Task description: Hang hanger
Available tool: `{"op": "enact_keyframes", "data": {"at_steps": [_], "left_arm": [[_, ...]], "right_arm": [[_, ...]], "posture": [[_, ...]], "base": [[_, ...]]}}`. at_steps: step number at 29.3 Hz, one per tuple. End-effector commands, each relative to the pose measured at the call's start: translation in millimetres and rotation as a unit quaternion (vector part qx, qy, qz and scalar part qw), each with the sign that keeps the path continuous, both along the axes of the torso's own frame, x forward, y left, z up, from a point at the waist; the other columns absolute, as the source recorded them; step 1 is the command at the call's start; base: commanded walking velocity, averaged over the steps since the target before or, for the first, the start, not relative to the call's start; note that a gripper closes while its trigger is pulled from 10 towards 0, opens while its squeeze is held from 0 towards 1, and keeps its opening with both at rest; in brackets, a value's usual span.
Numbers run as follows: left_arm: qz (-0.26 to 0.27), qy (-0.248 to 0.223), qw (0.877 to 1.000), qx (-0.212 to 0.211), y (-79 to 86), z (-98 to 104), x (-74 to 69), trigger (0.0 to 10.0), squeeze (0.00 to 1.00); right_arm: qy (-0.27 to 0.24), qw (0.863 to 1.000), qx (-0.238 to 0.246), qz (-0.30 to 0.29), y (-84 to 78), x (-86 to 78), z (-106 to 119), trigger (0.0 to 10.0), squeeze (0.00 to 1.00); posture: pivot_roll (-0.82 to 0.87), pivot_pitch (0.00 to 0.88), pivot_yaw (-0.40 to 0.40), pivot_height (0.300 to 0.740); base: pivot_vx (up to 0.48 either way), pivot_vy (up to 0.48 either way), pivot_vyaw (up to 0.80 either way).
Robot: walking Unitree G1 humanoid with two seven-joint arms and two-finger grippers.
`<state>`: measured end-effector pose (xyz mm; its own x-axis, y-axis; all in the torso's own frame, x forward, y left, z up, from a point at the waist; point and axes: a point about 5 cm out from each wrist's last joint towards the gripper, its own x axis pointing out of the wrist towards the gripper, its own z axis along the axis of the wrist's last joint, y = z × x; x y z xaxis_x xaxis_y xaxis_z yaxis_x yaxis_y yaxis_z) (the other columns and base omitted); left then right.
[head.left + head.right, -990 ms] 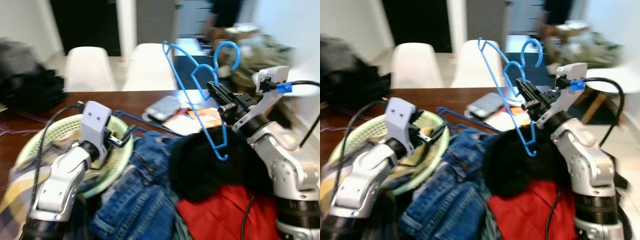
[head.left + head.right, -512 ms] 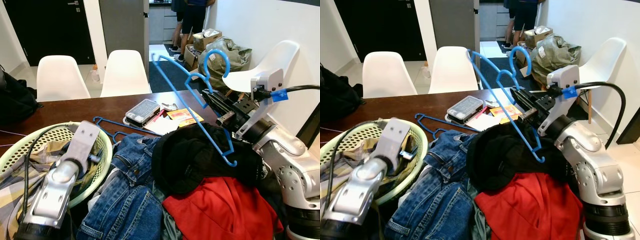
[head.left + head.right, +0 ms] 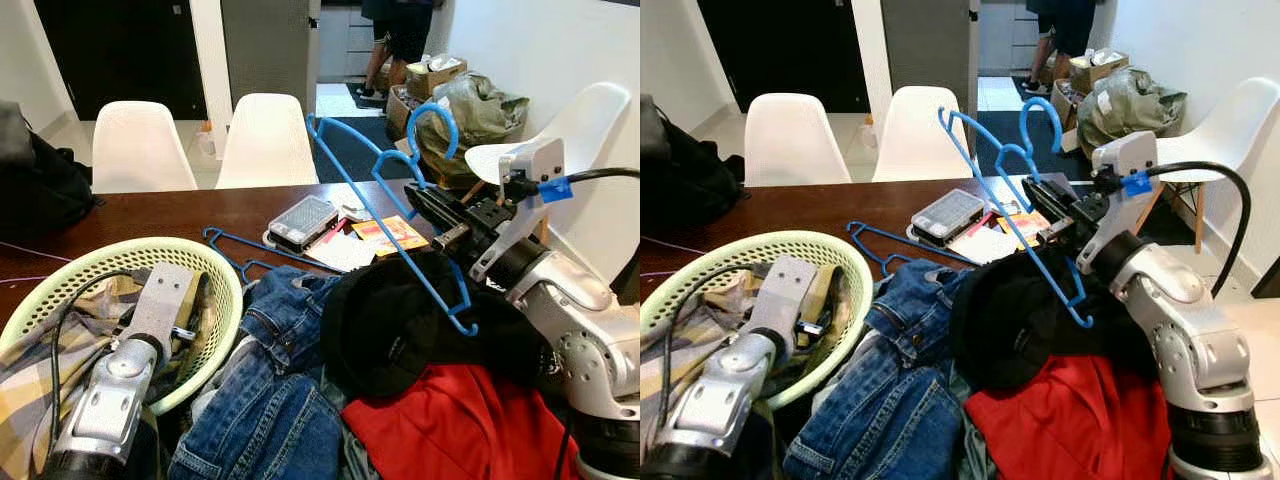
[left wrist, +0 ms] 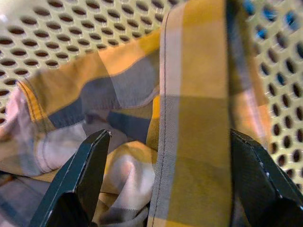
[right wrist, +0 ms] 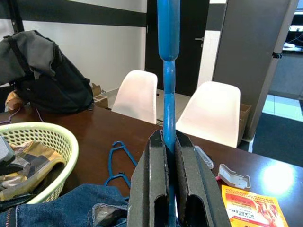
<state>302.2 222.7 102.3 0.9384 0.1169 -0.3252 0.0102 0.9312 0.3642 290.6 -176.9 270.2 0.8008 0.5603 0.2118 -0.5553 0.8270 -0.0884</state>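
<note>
One blue plastic hanger (image 3: 385, 190) clamped in right end effector (image 3: 437, 222), hook uppermost, long bar slanting down over black garment (image 3: 400, 320) near counter's (image 3: 190, 212) right edge. Left end effector (image 4: 165, 189) spread wide inside laundry basket (image 3: 120, 255), over checked shirt (image 4: 189, 118).

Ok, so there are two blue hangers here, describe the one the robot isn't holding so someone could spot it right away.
Start at the dark wooden table and find the pale green laundry basket. Just past its rim, between the basket and the small grey case, a blue hanger lies flat on the wood. The other hanger is up in the air, clamped in the right gripper.
</note>
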Motion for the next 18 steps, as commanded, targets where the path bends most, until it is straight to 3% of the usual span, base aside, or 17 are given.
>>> {"op": "enact_keyframes", "data": {"at_steps": [1,8,9,10,11,18], "left_arm": [[-0.007,0.007,1.000,-0.004,-5.1,-7.8,3.7,10.0,0.00],[-0.011,-0.003,1.000,-0.004,-8.9,-2.7,14.8,10.0,0.00],[-0.007,-0.001,1.000,-0.004,-8.4,-3.4,14.8,4.5,0.00],[-0.007,-0.001,1.000,-0.004,-8.4,-3.4,14.8,4.5,0.00],[-0.004,0.003,1.000,-0.005,-7.9,-5.7,13.9,0.0,0.00],[-0.023,-0.001,1.000,-0.020,-14.9,-9.1,12.8,0.0,0.00]], "right_arm": [[-0.003,1.000,-0.008,-0.002,0.6,-2.2,3.5,10.0,0.00],[-0.010,1.000,-0.010,-0.004,0.0,-4.3,8.6,10.0,0.00],[-0.010,1.000,-0.010,-0.005,-0.2,-4.6,8.8,10.0,0.00],[-0.010,1.000,-0.010,-0.005,-0.2,-4.6,8.8,10.0,0.00],[-0.009,1.000,-0.010,-0.005,-0.2,-4.9,8.6,10.0,0.00],[-0.009,1.000,-0.010,-0.002,1.2,-4.3,9.2,10.0,0.00]], "posture": [[-0.11,0.000,-0.029,0.740],[-0.12,0.000,-0.024,0.740],[-0.12,0.000,-0.023,0.740],[-0.12,0.000,-0.023,0.740],[-0.12,0.000,-0.024,0.740],[-0.11,0.000,-0.027,0.740]], "base": [[0.000,0.000,0.00],[0.000,0.000,0.00],[0.000,0.000,0.00],[0.000,0.000,0.00],[0.000,0.000,0.00],[0.000,0.000,0.00]]}}
